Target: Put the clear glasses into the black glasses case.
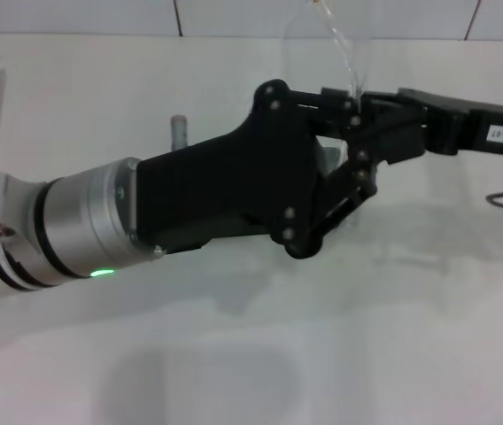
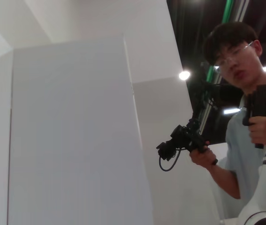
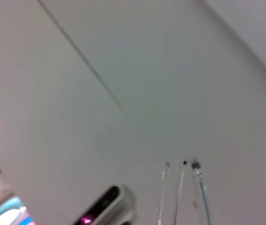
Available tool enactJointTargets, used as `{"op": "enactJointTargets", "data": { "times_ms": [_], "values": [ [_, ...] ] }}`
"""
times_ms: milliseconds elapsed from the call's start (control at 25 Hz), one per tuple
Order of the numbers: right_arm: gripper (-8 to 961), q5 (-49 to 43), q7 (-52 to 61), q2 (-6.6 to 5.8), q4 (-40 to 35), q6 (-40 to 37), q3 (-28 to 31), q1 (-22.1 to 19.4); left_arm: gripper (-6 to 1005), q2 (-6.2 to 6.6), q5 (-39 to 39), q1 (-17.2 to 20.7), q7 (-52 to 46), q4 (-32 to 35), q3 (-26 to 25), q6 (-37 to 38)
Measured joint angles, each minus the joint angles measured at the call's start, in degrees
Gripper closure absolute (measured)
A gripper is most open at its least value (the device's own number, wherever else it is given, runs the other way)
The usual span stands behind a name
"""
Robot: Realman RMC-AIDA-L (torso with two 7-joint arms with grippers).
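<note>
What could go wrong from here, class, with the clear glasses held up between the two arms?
1. The clear glasses stick up where the left end effector and right end effector meet. Which one grips them is unclear, so they might slip.
2. The two end effectors sit very close and could collide.
3. The black glasses case shows in no view, so placement may be misjudged.

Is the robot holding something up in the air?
Yes. Where the left gripper meets the right one, the clear glasses are held up by their lower end; which gripper holds them, and by which part, cannot be told.
</note>
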Motion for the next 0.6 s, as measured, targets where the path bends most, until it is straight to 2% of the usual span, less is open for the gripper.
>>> {"op": "enactJointTargets", "data": {
  "times_ms": [80,200,280,360,520,600],
  "values": [
    [832,-0.47,0.28,-0.84,-1.43,1.3,0.0,-0.56,951,0.12,-0.01,0.36,-0.21,0.02,-0.07,0.06],
    [832,-2.2,2.42,-2.76,-4.58,2.74,0.01,-0.9,951,0.44,0.44,1.21,-1.01,0.04,-0.1,0.09],
    [831,-4.89,5.56,-4.11,-8.68,3.99,0.01,-0.73,951,0.95,0.9,2.09,-2.0,0.05,-0.08,0.13],
    [831,-8.42,8.7,-4.93,-13.6,5.17,0.03,-0.41,951,1.77,1.46,3.16,-3.24,0.04,-0.09,0.17],
    [831,-18.2,15.76,-5.65,-26.43,7.12,0.12,0.71,951,3.5,3.16,4.82,-4.95,0.24,-0.21,0.58],
    [831,-22.94,19.21,-5.68,-31.37,7.12,0.09,1.92,951,4.99,5.79,5.53,-6.5,1.25,-0.91,0.95]
  ]
}}
